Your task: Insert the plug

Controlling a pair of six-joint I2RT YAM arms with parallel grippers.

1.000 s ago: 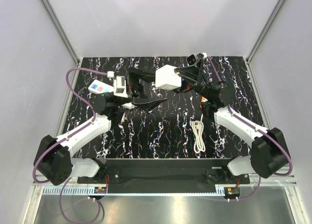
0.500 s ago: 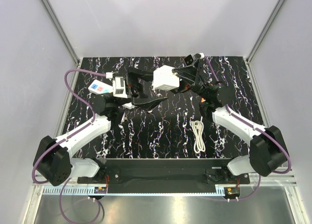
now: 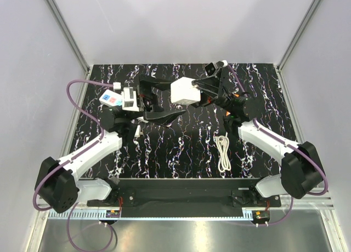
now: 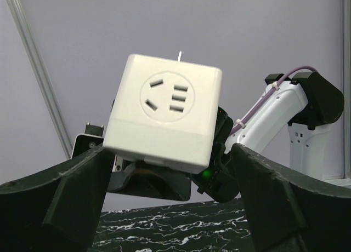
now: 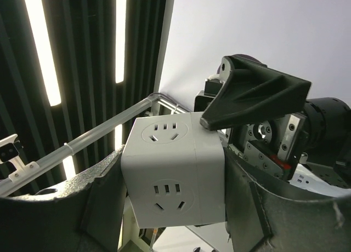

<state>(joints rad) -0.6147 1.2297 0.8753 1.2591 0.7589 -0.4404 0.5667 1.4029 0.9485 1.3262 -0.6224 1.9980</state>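
Right pincer [image 5: 174,172] grips the plug [image 3: 185,91] by two opposite faces and holds it in the air over the far middle of the worktop [image 3: 181,148], clear of the surface. Just to the plug's left, the left pincer [image 4: 173,149] stands wide, bracketing it on both sides without clamping. Being cube-shaped, the plug has no long axis; one socket face looks straight into the left pincer, the only free one and right beside it.

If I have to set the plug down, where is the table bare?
Bare: the middle front, between the left arm and the coiled white cable; also the far right corner beyond the right arm. Crowded: back middle, where the left tool and right tool flank the plug.
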